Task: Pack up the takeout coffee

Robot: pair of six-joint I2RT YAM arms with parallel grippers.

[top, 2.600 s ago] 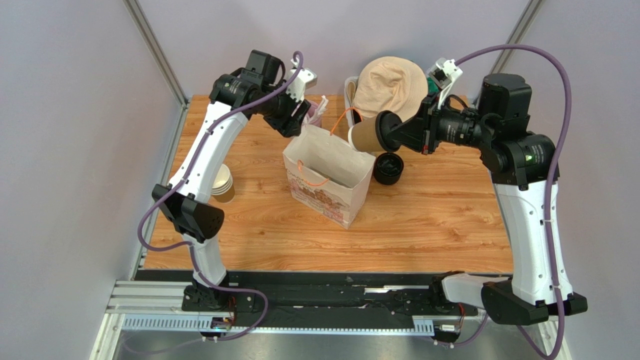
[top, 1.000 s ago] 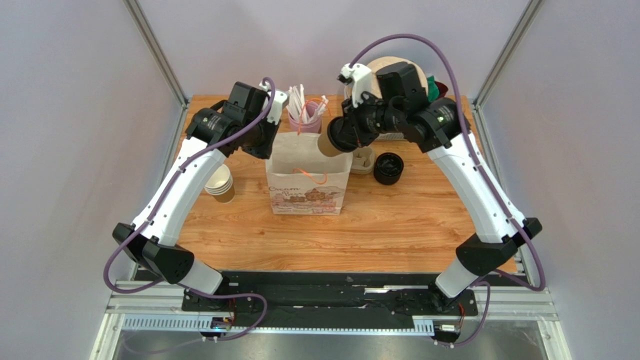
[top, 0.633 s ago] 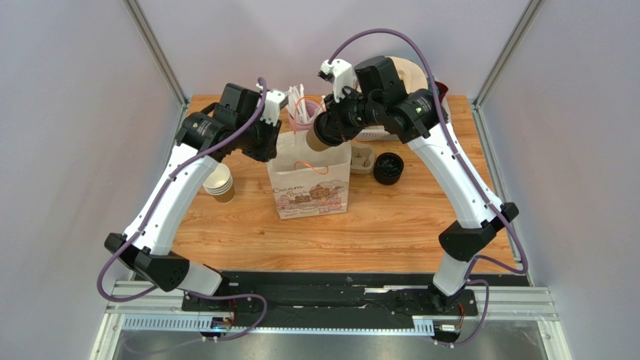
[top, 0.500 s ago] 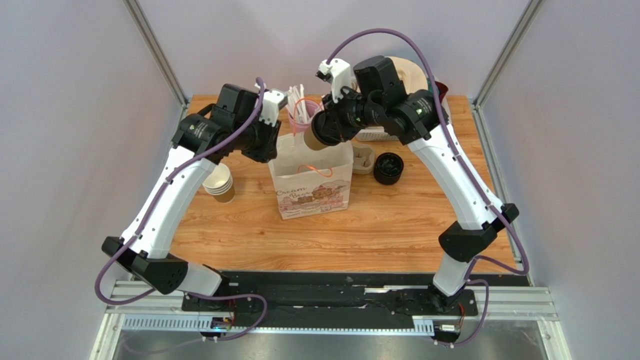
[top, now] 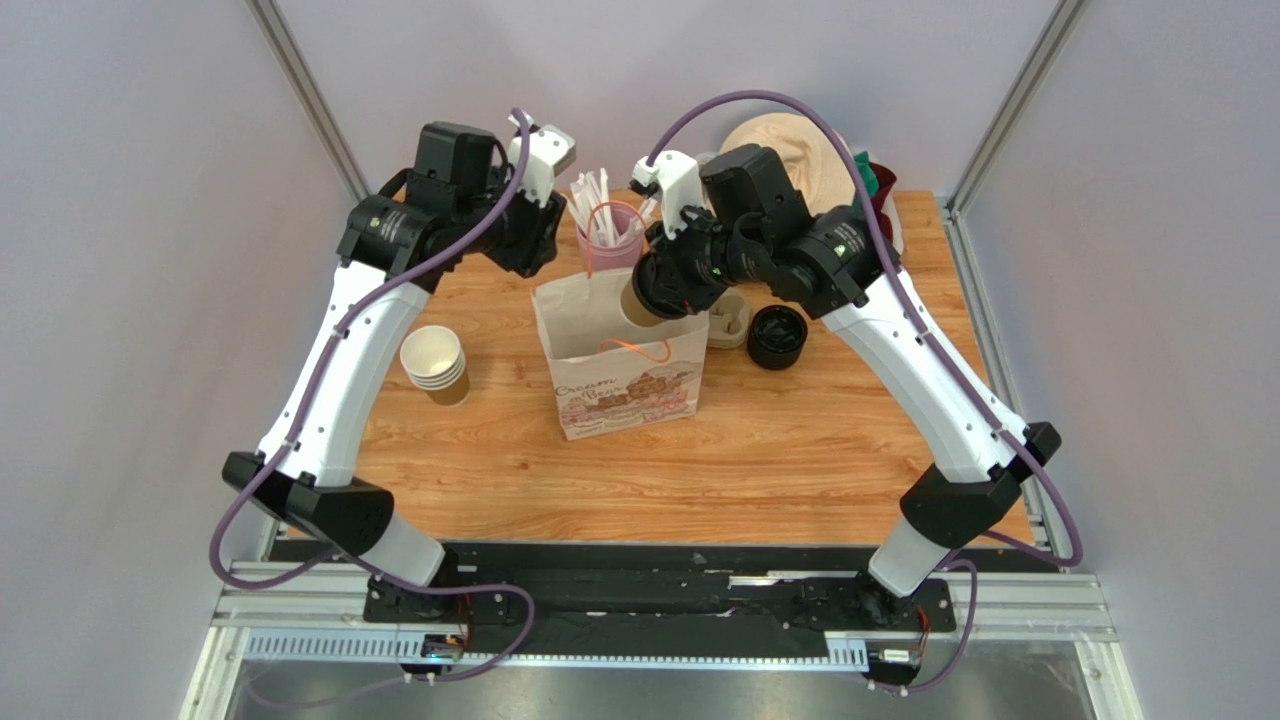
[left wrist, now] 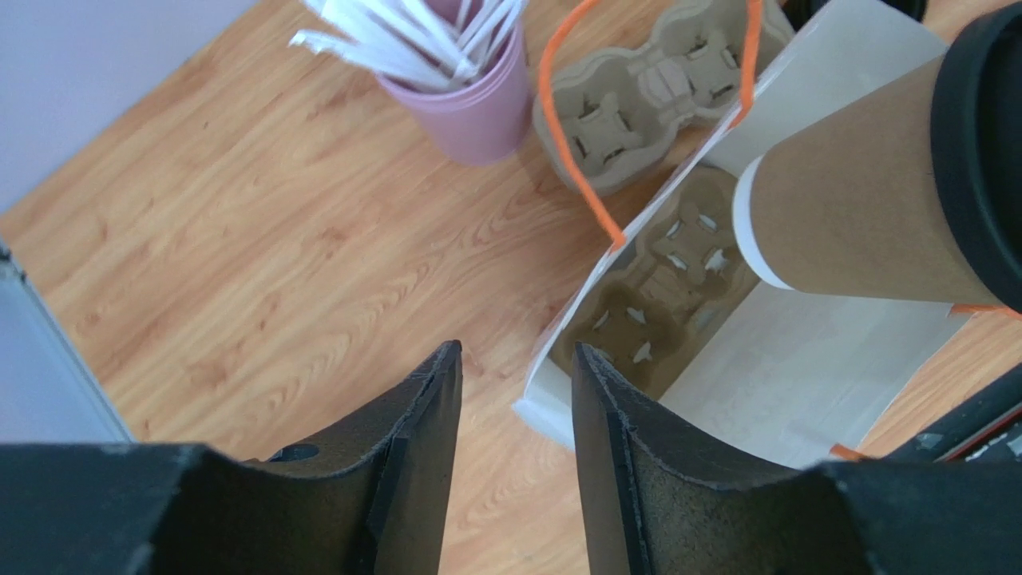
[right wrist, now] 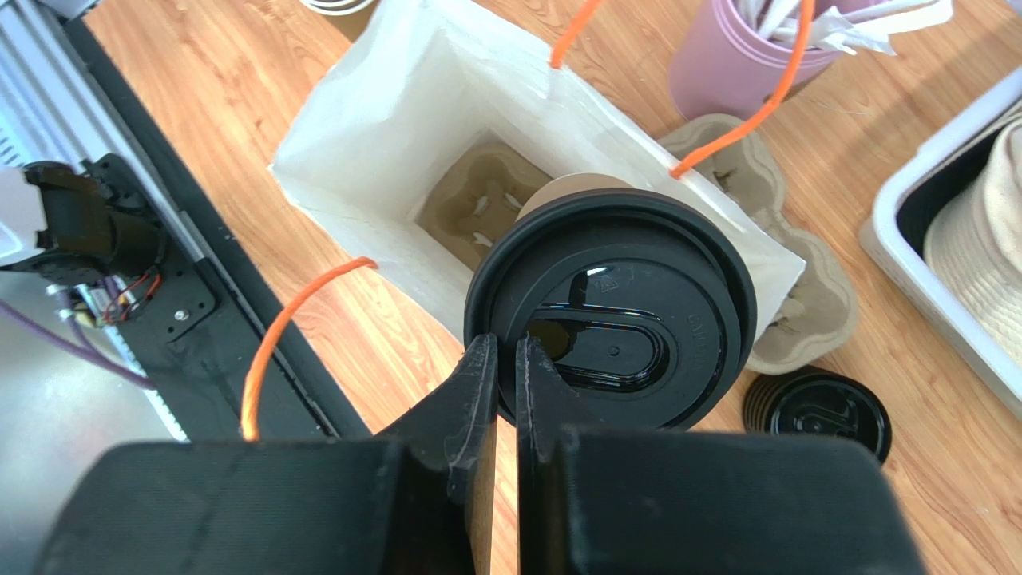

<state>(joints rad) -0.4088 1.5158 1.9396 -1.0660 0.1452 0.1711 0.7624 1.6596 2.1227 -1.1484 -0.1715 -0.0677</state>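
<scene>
The takeout coffee [top: 646,297], a brown paper cup with a black lid [right wrist: 612,312], hangs tilted over the open mouth of a white paper bag [top: 624,375] with orange handles. My right gripper [right wrist: 505,347] is shut on the lid's rim and holds the cup above the bag. A brown pulp cup carrier [right wrist: 480,198] lies on the bag's floor, also showing in the left wrist view [left wrist: 654,288]. The cup shows at the right of the left wrist view [left wrist: 864,216]. My left gripper [left wrist: 513,353] is open and empty, above the table just left of the bag's rim [left wrist: 576,306].
A pink cup of straws [top: 606,240] stands behind the bag. A spare pulp carrier [top: 730,318] and a stack of black lids [top: 777,336] lie to the bag's right. A stack of lidless cups [top: 431,365] stands at the left. A beige hat [top: 796,158] sits in a white bin at the back.
My right gripper has lowered the cup toward the bag's mouth. My left gripper has drawn up and back from the bag's left rim. The bag stays upright.
</scene>
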